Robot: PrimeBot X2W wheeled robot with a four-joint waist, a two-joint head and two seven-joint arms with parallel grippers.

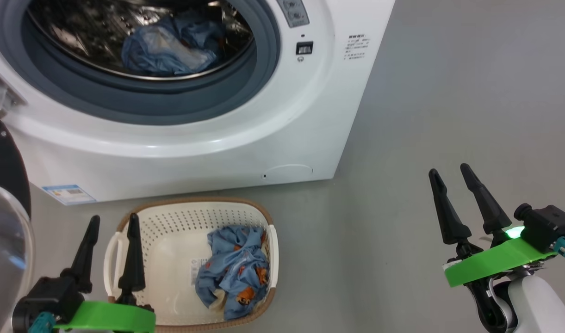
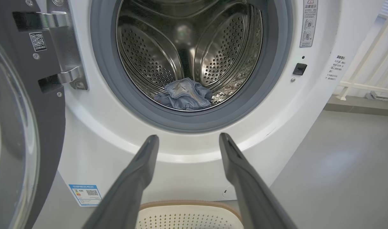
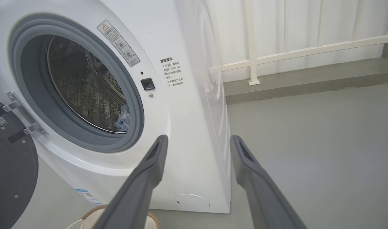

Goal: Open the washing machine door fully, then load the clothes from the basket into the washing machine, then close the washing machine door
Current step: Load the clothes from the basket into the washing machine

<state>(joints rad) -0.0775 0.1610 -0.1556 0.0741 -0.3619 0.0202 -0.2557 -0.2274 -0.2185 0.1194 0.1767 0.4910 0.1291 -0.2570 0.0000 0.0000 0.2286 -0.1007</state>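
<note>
While one garment [image 1: 171,46] lies in the drum [image 1: 78,27], the other clothes [image 1: 233,273] are bunched against the right wall of the basket [image 1: 171,206], which is set on the floor [image 1: 449,92] just before the washing machine [image 1: 245,138], probably to keep the transfer short. The washing machine door [image 1: 4,175] is swung wide at the left, freeing the mouth. The left gripper [image 1: 114,216] is held spread and empty over the basket's left rim, and the right gripper [image 1: 449,168] likewise, well aside.

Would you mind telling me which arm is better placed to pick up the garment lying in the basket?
Left. The left end effector, open, sits over the left edge of the basket, near the blue garment. The right end effector, also open, is well aside over the floor.
</note>
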